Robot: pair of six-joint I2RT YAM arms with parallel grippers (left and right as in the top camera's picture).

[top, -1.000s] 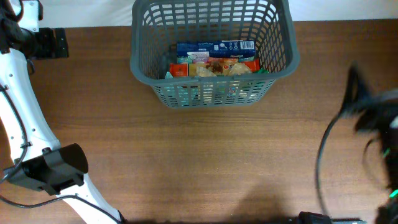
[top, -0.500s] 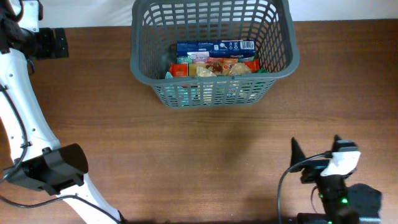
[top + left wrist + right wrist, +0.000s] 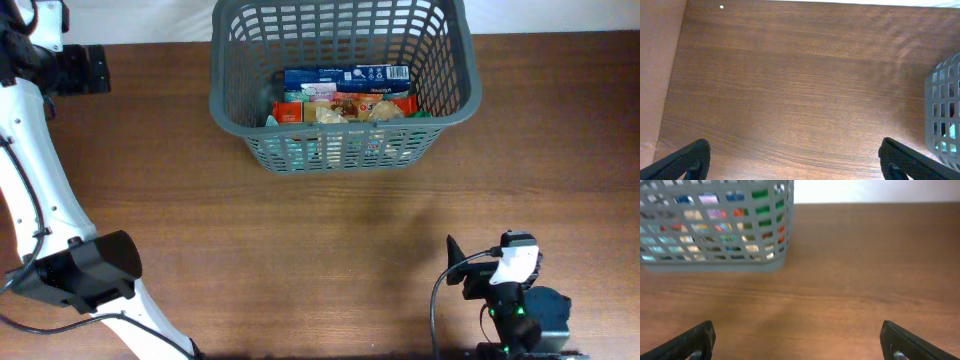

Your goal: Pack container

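The container (image 3: pixel 228 108), a large dark grey lattice basket, stands at the back middle of the table. In it lie a blue box (image 3: pixel 345 74) and several orange and red packets (image 3: pixel 345 106). The basket's corner shows in the left wrist view (image 3: pixel 945 115) and its front wall in the right wrist view (image 3: pixel 715 266). My left gripper (image 3: pixel 797 161) is open and empty over bare wood, left of the basket. My right gripper (image 3: pixel 800 337) is open and empty, low over the table in front of the basket. My right arm (image 3: pixel 510 278) sits at the front right.
The white left arm (image 3: pixel 30 190) runs along the table's left side, with its black base joint (image 3: pixel 90 268) at the front left. The table's left edge (image 3: pixel 675 75) shows in the left wrist view. White backdrop lies behind the basket.
My right arm has swung in from the right edge, where it was blurred, to the front right and moved slightly left. The left arm and the basket have not moved.
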